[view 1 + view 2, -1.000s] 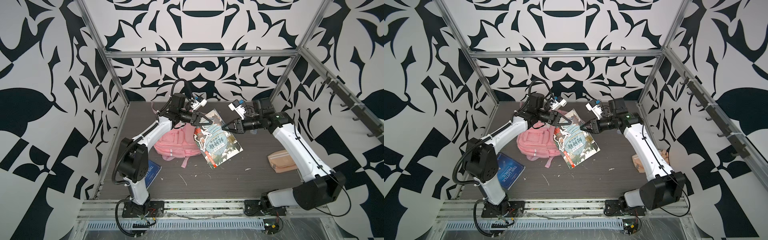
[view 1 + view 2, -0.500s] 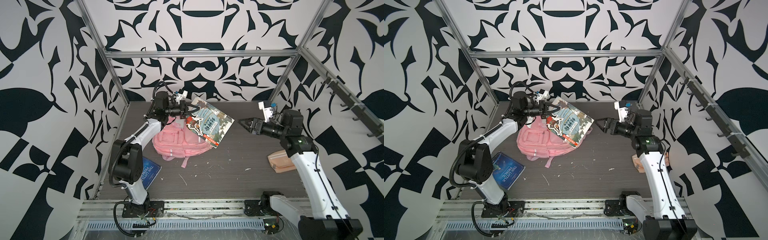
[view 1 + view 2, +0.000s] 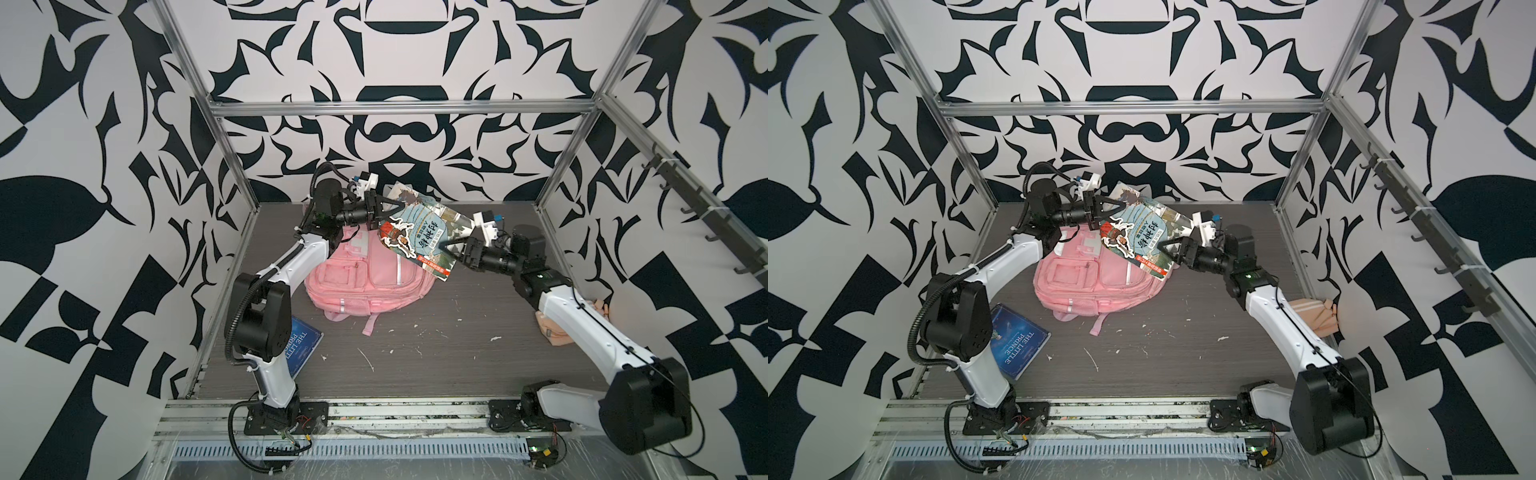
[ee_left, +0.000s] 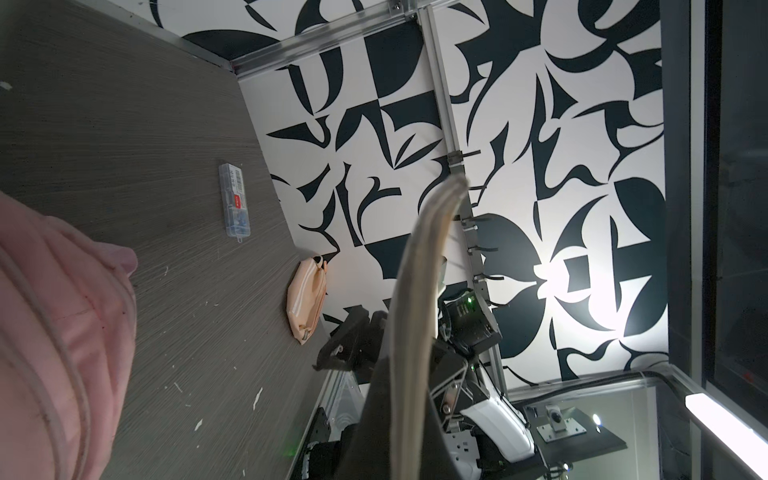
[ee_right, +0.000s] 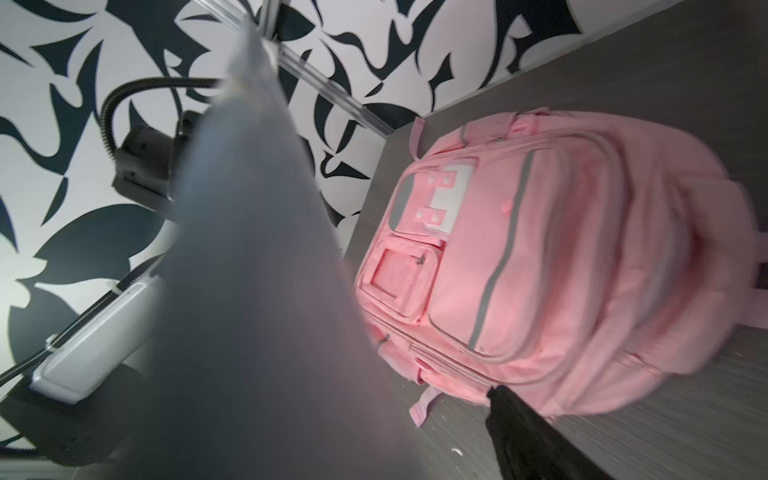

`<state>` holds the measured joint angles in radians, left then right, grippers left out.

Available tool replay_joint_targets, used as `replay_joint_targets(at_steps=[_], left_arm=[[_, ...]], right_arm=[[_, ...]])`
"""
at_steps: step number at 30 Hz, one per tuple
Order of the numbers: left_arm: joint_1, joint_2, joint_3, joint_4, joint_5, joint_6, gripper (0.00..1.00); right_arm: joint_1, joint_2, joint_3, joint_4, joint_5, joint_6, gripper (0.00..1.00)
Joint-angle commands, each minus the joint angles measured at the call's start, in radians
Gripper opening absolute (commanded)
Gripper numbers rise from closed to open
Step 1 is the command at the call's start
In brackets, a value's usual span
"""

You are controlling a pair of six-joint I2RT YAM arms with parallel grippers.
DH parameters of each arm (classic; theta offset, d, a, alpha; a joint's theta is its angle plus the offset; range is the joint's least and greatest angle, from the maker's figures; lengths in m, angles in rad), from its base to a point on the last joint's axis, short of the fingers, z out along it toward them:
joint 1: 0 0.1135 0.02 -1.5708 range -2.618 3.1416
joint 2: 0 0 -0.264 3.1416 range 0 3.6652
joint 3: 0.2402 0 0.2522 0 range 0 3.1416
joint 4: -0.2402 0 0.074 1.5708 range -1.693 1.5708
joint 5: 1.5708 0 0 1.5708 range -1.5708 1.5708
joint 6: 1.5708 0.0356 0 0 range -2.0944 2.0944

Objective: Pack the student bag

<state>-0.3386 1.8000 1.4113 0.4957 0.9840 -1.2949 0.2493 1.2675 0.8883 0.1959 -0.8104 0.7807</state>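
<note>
Top view: 1 bag (image 3: 374,286), 2 bks (image 3: 419,237) (image 3: 305,343)

The bag (image 3: 365,278) is laid left of centre at the rear of the table (image 3: 457,365), with a book (image 3: 419,237) held in the air over its right rear part. A second book (image 3: 305,343) is laid at the front left, and a pouch (image 3: 555,332) against the right wall.

student bag (image 3: 365,282): soft cloth | book (image 3: 419,232): paper cover | table (image 3: 457,365): matt woodgrain

A robotics lab test cell; patterned wall panels (image 3: 390,54) on aluminium framing (image 3: 399,109).
</note>
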Motion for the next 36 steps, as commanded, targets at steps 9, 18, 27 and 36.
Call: replay_joint_targets(at_steps=[9, 18, 27, 36], left_arm=[[-0.010, -0.007, 0.023, 0.086, -0.017, -0.046, 0.00], [-0.013, -0.016, 0.032, 0.038, -0.005, -0.015, 0.00], [-0.013, -0.103, 0.060, -0.317, -0.095, 0.242, 0.53], [-0.106, -0.003, 0.476, -1.379, -0.622, 0.808, 0.99]], right_arm=[[0.025, -0.066, -0.082, 0.376, 0.051, 0.169, 0.54], [0.017, -0.181, -0.124, 0.297, 0.119, 0.097, 0.32], [0.004, -0.166, -0.107, 0.301, 0.192, 0.101, 0.00], [-0.325, -0.327, -0.056, -0.141, 0.108, -0.131, 0.00]])
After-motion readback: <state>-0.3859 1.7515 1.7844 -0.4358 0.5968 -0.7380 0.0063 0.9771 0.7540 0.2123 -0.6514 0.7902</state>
